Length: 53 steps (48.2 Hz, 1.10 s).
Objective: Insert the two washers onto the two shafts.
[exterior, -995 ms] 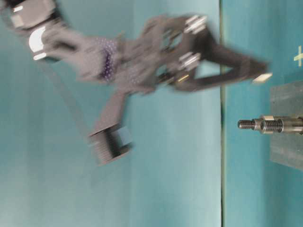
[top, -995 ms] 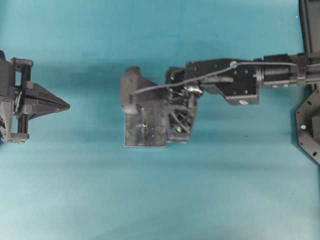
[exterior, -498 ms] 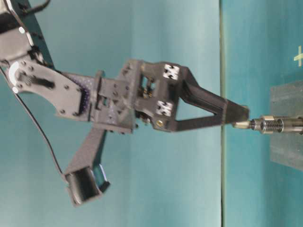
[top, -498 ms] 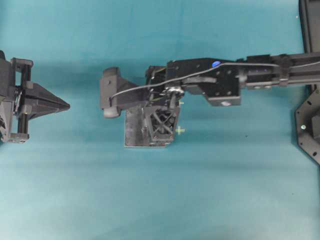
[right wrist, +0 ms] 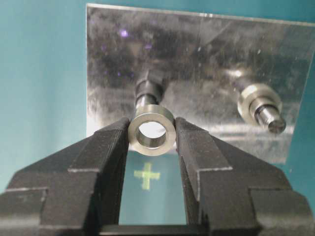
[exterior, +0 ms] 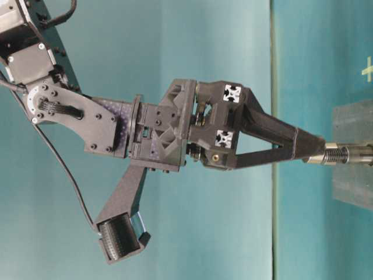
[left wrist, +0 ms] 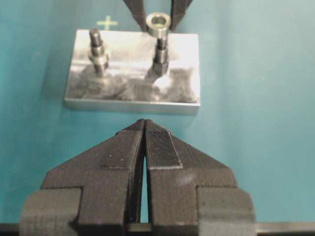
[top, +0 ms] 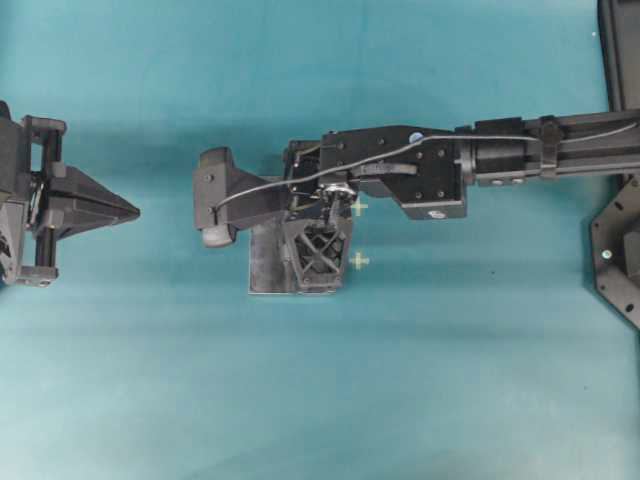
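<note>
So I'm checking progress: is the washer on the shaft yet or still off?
Starting on: the silver metal ring washer, pinched in the right end effector, sits over the upright steel shaft's tip, not seated.

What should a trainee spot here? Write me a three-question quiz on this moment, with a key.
1. Which gripper holds the washer?
2. True or false: the left gripper is shut with nothing between its fingers.
3. How many shafts stand on the metal plate? A) one B) two C) three

Key: 1. the right gripper; 2. true; 3. B
</note>
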Tool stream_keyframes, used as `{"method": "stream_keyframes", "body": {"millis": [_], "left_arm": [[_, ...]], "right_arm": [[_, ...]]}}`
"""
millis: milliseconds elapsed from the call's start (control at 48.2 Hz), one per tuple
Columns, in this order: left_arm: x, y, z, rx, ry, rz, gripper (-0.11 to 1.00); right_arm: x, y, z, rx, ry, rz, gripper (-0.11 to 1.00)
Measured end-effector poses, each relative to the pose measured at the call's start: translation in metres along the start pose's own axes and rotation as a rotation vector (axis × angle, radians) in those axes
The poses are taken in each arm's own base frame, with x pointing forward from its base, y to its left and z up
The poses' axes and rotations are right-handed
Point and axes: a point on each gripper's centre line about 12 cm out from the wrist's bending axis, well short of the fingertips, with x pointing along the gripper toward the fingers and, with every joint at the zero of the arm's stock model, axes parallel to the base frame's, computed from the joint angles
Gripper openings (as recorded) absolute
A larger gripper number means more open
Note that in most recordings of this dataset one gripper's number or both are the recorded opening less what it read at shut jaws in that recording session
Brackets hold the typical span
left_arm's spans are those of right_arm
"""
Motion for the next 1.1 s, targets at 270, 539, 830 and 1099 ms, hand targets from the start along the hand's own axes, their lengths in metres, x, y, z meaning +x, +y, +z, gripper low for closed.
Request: {"method": "stream_keyframes", "body": {"millis": [270, 539, 830, 1099], "left_arm": [[-0.001, 0.0, 0.001, 0.0, -0.005, 0.0, 0.0], [-0.001, 0.0, 0.001, 0.0, -0.005, 0.0, 0.0], [-0.001, 0.0, 0.001, 0.0, -0.005, 0.0, 0.0], [-0.001, 0.0, 0.001, 0.0, -0.005, 0.0, 0.0]], "right_arm": [[0.002, 0.002, 0.0, -0.003, 0.002, 0.002, 0.33], [0.006, 0.005, 0.001, -0.01, 0.005, 0.004, 0.33], [0.013, 0.004, 0.001, -0.008, 0.02, 0.006, 0.33], [0.014, 0.004, -0.001, -0.006, 0.041, 0.008, 0.55]]}}
